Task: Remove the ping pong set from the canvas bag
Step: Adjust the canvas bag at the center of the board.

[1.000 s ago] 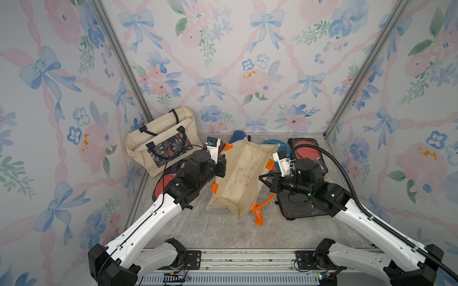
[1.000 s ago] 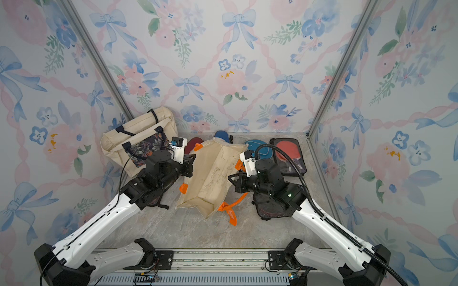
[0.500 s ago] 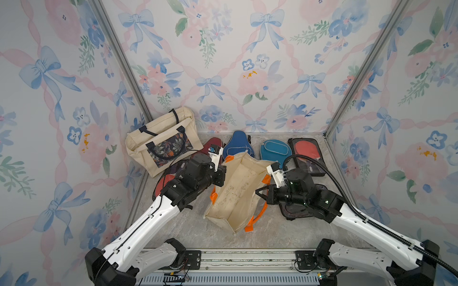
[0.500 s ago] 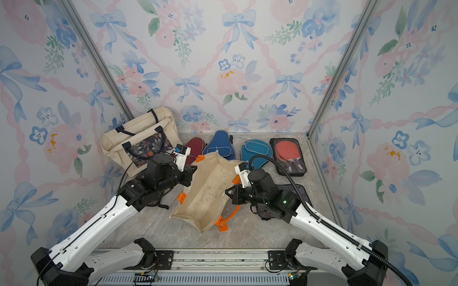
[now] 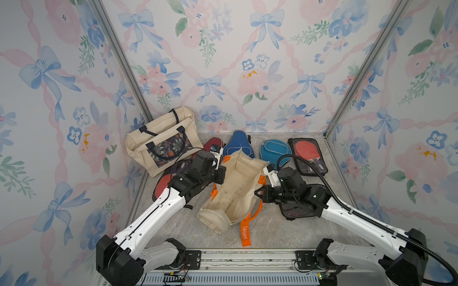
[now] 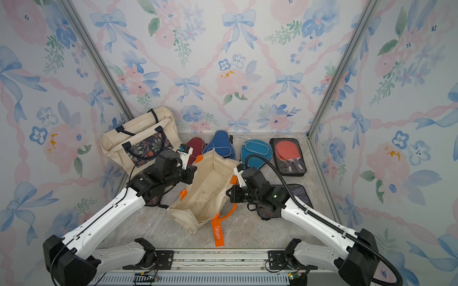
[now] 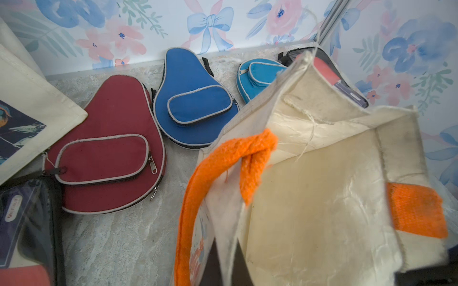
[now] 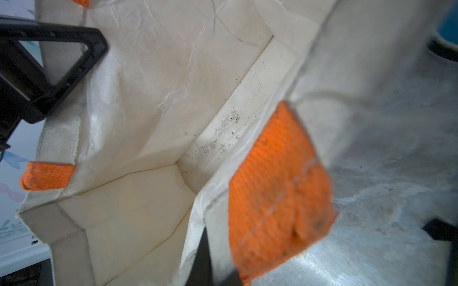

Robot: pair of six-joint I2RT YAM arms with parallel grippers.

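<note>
**A:** Left pincer is clenched on one rim of the canvas bag. Right pincer is clenched on the opposite rim, beside an orange handle patch. The mouth is spread between them.

**B:** Anything inside?

**A:** Only dark specks. The set looks to be out: maroon case, blue case, teal case and mesh pouch lie beyond the pincers. A second pouch lies behind the left pincer, a third pouch behind the right.

**B:** Best handling?

**A:** My judgement: hold both pinches level, lower the bag between the pincers clear of the cases, and release one side at a time.

**B:** Writing?

**A:** "Elegant" on the orange strap. The second pouch's label reads roughly "Weinixun".
</note>
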